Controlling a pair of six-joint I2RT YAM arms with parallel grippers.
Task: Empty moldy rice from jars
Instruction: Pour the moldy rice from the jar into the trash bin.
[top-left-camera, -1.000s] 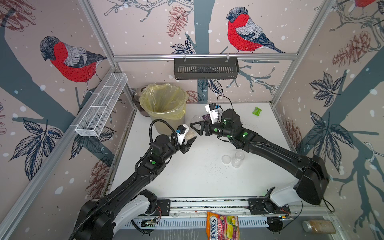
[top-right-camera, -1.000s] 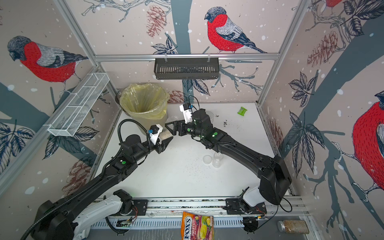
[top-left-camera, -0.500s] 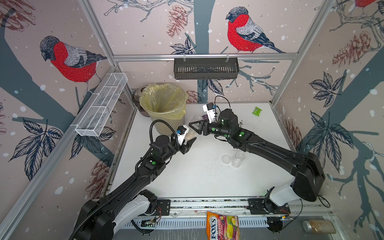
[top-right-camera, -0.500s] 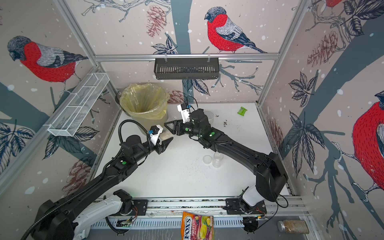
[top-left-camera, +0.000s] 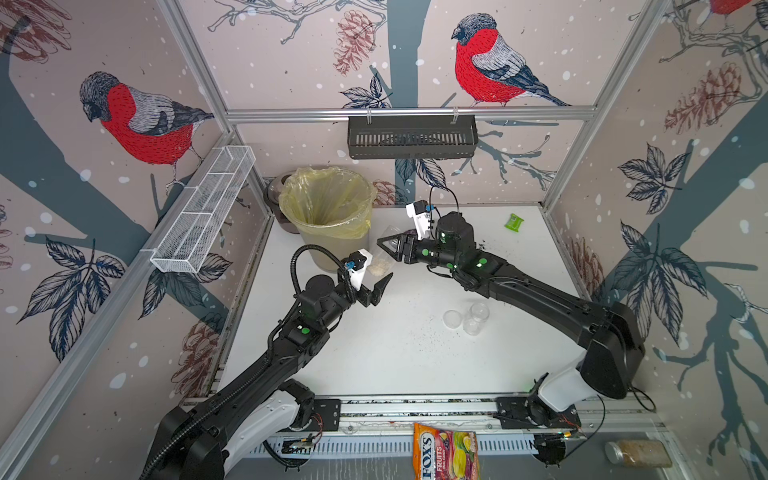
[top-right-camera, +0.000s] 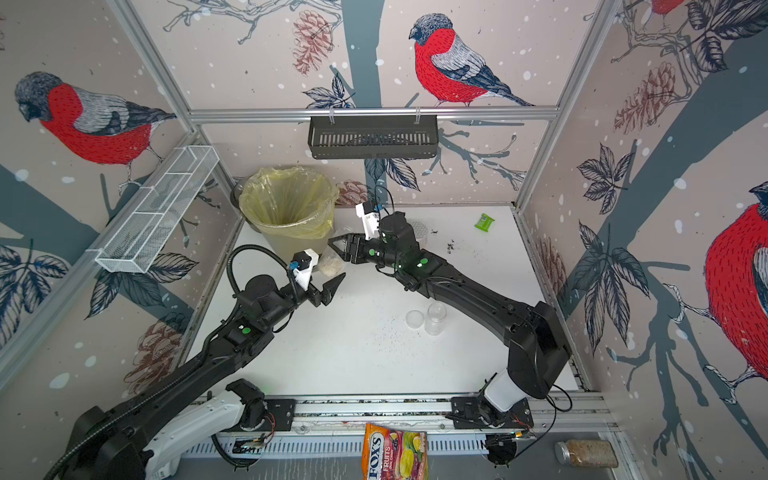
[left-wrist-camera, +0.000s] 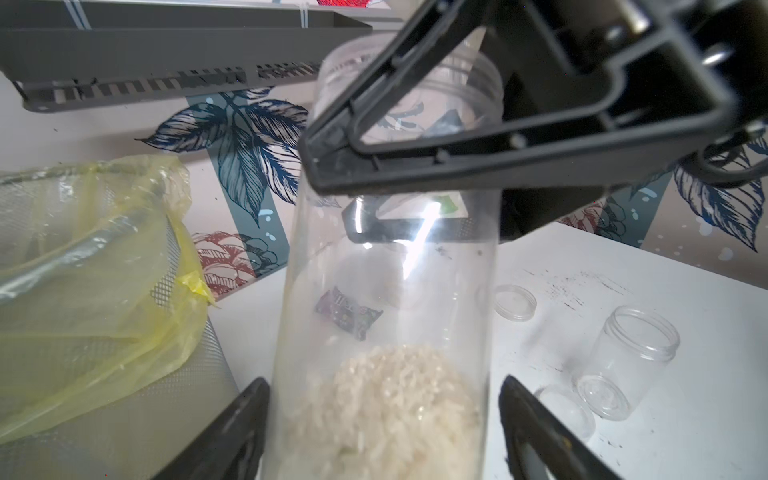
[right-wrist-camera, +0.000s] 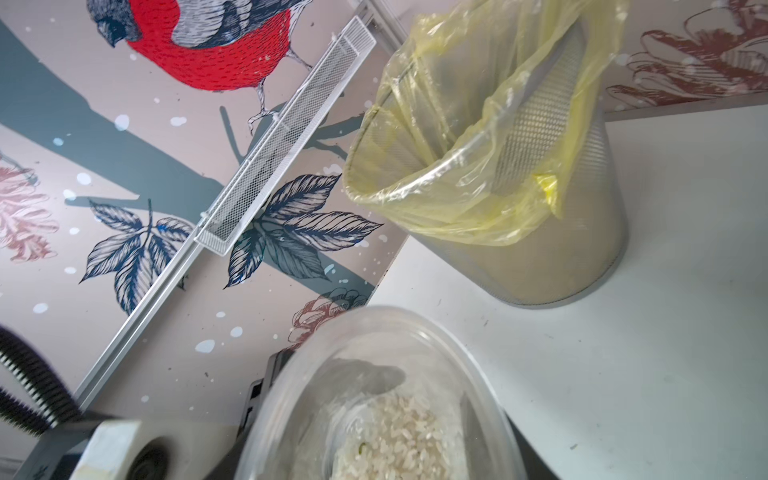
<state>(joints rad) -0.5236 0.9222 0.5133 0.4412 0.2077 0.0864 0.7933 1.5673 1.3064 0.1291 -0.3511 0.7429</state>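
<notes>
**Open rice jar gripped at its mouth, above a white desk**

A white desk (top-left-camera: 374, 353) sits inside walls papered with red-breasted birds, pine cones and leaves. A mesh wastebasket (top-left-camera: 324, 227) lined with a yellow bag stands at the far side.

The jar (left-wrist-camera: 386, 270) is a slim, clear cylinder with a threaded neck. It has no lid on. It hangs above the desk between the two end effectors, with its mouth toward the right one and its base toward the left one.

The rice (left-wrist-camera: 386, 407) is made of pale, off-white grains heaped in the bottom part of the jar, and the wall above it is clear. The right wrist view looks down through the open mouth and shows a small greenish fleck among the grains.

The right end effector (top-left-camera: 386, 246) is clenched on the jar just under the neck. One black finger (left-wrist-camera: 415, 166) crosses the front of the jar, and the other shows through the plastic behind it.

The left end effector (left-wrist-camera: 383, 380) is spread wide. Its fingers (left-wrist-camera: 249, 419) stand on either side of the jar's base and do not clamp it.

The wastebasket is just beyond both end effectors, near the jar. Well apart from them, beside the right forearm, an empty jar (top-left-camera: 476, 318) stands upright on the desk. A clear round lid (top-left-camera: 452, 319) lies just beside it, and dark specks are scattered on the desk around them.
</notes>
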